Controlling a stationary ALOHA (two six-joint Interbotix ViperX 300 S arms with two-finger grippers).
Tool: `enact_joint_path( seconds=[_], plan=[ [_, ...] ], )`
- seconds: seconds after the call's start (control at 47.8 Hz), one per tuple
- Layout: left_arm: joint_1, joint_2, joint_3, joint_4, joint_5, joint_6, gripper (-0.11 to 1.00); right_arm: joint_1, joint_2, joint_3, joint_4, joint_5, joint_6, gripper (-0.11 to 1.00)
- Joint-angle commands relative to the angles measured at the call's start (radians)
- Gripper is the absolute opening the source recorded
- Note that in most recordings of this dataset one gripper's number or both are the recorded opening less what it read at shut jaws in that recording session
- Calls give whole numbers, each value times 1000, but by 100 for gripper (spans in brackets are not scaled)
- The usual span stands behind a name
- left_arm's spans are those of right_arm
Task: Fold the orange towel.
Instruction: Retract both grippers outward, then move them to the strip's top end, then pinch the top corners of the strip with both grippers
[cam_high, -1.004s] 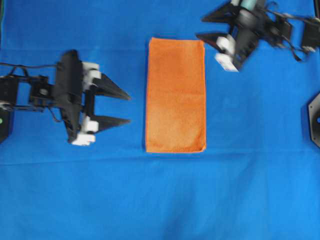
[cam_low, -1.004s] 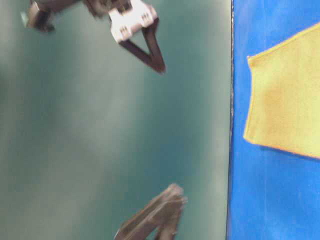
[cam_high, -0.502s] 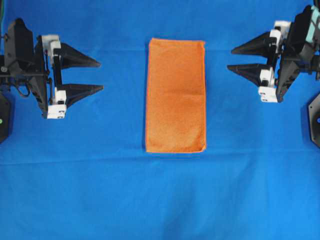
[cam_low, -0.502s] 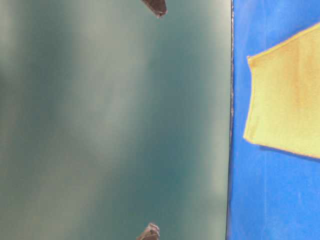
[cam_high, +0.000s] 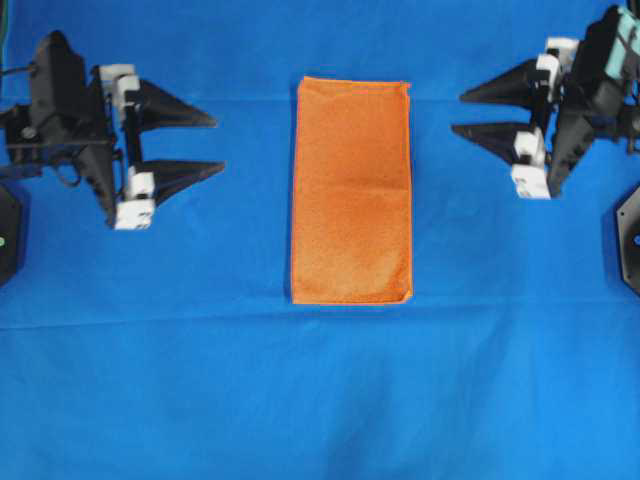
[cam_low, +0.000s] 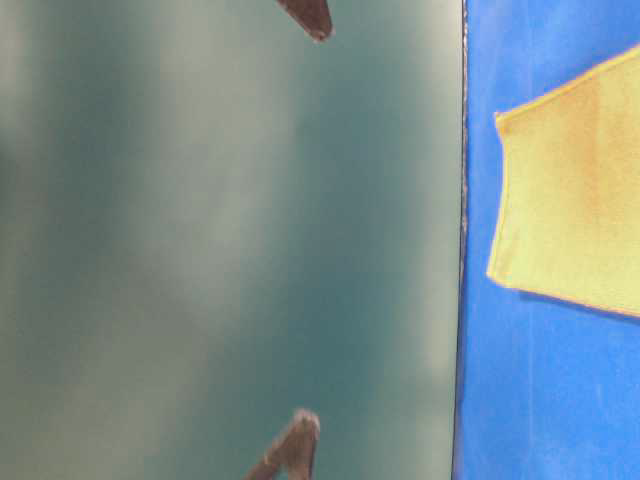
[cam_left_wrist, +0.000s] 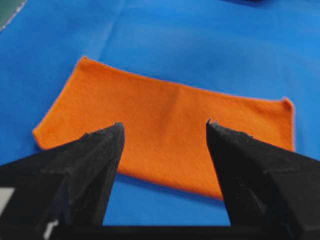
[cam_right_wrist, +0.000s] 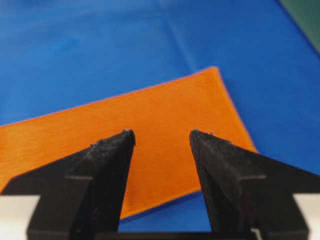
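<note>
Orange towel (cam_high: 351, 190) lies flat mid blue sheet (cam_high: 320, 400), long rectangle, looks folded once. Our left gripper (cam_high: 205, 142) and right gripper (cam_high: 468, 112) both spread, empty, well apart either side. We'd pinch both corners of one short edge, lift evenly, lay onto opposite edge.

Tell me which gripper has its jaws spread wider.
The left gripper: its fingertips stand visibly farther apart than those of the right gripper. Neither touches the orange towel.

Orange towel (cam_high: 351, 190), blue sheet (cam_high: 320, 390)
</note>
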Motion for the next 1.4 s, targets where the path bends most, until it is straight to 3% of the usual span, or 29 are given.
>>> enact_joint_path(
  seconds=[0.0, 0.314, 0.669, 0.941, 1.046, 1.13, 1.297, 1.381],
  plan=[
    [35, 55, -66, 2, -14, 8, 63, -43, 41, -40, 0, -8, -2, 56],
    [161, 344, -245, 2, -21, 32, 89, -173, 293, -133, -6, -32, -15, 63],
    [233, 673, -382, 0, -89, 31, 89, -218, 601, -195, -8, -166, -15, 63],
    [253, 782, -433, 0, -109, 31, 86, -244, 718, -233, -8, -193, -15, 63],
    [258, 799, -439, 2, -109, 31, 76, -245, 730, -242, -8, -193, -15, 61],
    [256, 804, -437, 3, -109, 37, 57, -244, 730, -242, -8, -195, -15, 55],
    [253, 802, -431, 3, -110, 75, 12, -236, 729, -235, -3, -198, -14, 9],
    [253, 802, -431, 3, -110, 80, 1, -225, 729, -233, -3, -198, -14, 3]
  ],
)
